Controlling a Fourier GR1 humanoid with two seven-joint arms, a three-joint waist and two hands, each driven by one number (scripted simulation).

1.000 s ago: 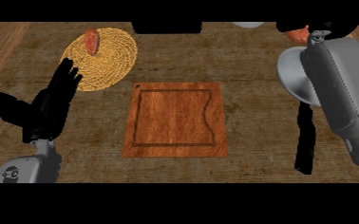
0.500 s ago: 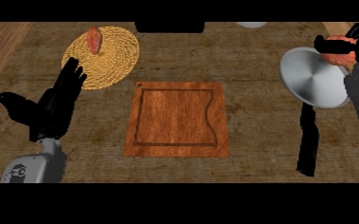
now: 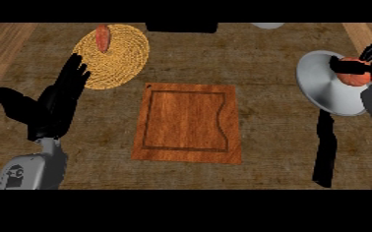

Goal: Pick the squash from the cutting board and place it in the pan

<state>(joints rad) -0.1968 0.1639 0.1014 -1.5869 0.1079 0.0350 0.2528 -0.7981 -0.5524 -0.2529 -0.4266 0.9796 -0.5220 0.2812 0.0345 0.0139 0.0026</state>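
Squash (image 3: 354, 77) in right hand (image 3: 350, 66) over pan (image 3: 323, 86)

Woven straw mat (image 3: 116, 59) at upper left of the wooden counter (image 3: 269, 113), round, yellow. A reddish oblong food item (image 3: 102, 38) lies on its upper left part. Pale round object (image 3: 268, 25) at top edge, mostly cut off.

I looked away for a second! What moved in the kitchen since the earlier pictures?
The right robot hand carried the orange squash further over the silver pan, and the grey forearm that covered the pan has swung out of view. The squash is held, not yet let go. The left robot hand, cutting board and woven mat stayed put.
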